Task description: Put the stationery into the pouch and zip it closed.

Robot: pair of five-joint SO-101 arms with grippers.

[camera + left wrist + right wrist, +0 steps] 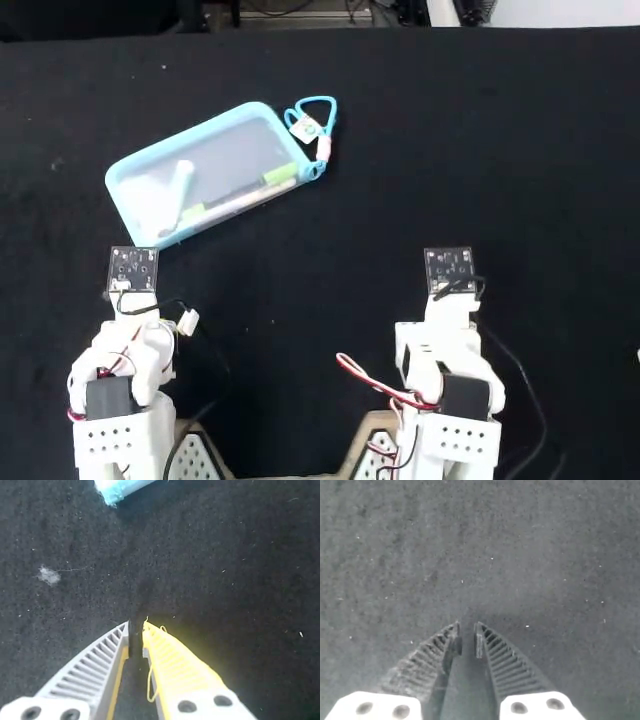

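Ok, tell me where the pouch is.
High view: the pouch lies flat on the table's left half, just beyond the left gripper, with stationery inside.

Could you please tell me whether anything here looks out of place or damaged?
The pouch lies slanted on the table with the stationery inside. A loose yellow thread dangles from the left pincer, and a pale fleck marks the table.

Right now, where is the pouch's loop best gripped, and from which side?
Grip the thin pink strap joining the teardrop loop to the pouch corner, probably coming down from above at the pouch's right end. Strap and loop lie flat on the table, clear of the pouch body, so a claw can close across them.
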